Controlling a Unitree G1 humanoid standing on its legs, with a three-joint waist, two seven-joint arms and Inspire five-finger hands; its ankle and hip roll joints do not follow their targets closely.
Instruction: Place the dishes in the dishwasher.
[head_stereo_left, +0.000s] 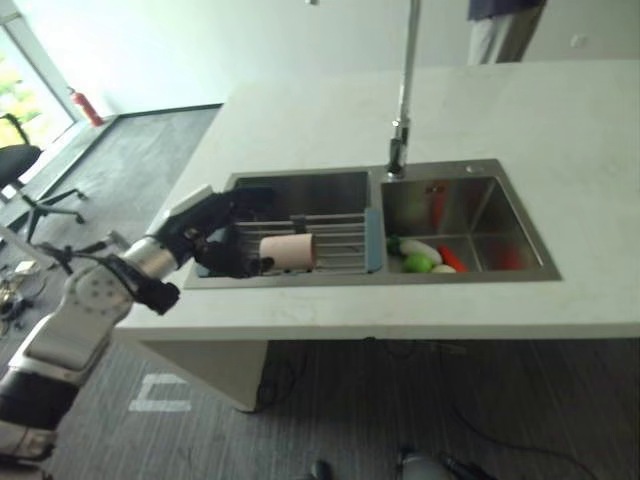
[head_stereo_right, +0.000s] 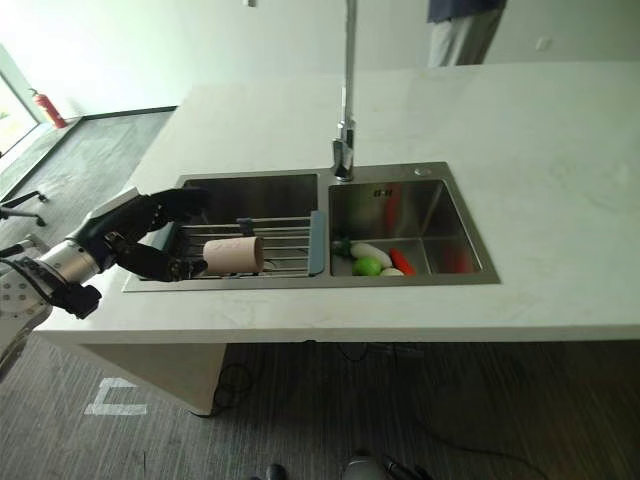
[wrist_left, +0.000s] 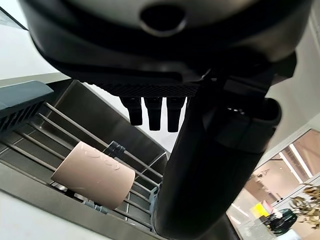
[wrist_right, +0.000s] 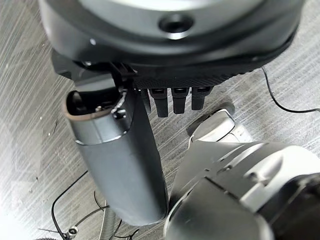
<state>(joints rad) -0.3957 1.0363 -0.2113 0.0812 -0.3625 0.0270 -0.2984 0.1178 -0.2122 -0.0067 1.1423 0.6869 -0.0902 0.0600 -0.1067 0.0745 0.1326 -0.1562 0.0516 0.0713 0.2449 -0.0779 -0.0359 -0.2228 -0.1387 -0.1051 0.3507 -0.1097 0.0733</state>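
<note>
A pink cup (head_stereo_left: 288, 252) lies on its side on a wire rack (head_stereo_left: 335, 232) across the left basin of the steel sink (head_stereo_left: 300, 182). Its open end faces the right basin. My left hand (head_stereo_left: 212, 236) reaches in over the sink's left rim, open, fingers spread above the rack and thumb low by the cup's base. In the left wrist view the cup (wrist_left: 92, 174) lies past the straight fingers (wrist_left: 154, 113), not gripped. My right hand (wrist_right: 120, 165) hangs open above the floor in the right wrist view.
The right basin (head_stereo_left: 470, 215) holds green, white and red vegetables (head_stereo_left: 422, 257). A tall faucet (head_stereo_left: 403, 110) rises behind the divider. A person (head_stereo_left: 505, 28) stands beyond the counter (head_stereo_left: 560, 130). An office chair (head_stereo_left: 35, 185) and a fire extinguisher (head_stereo_left: 86, 106) are at the left.
</note>
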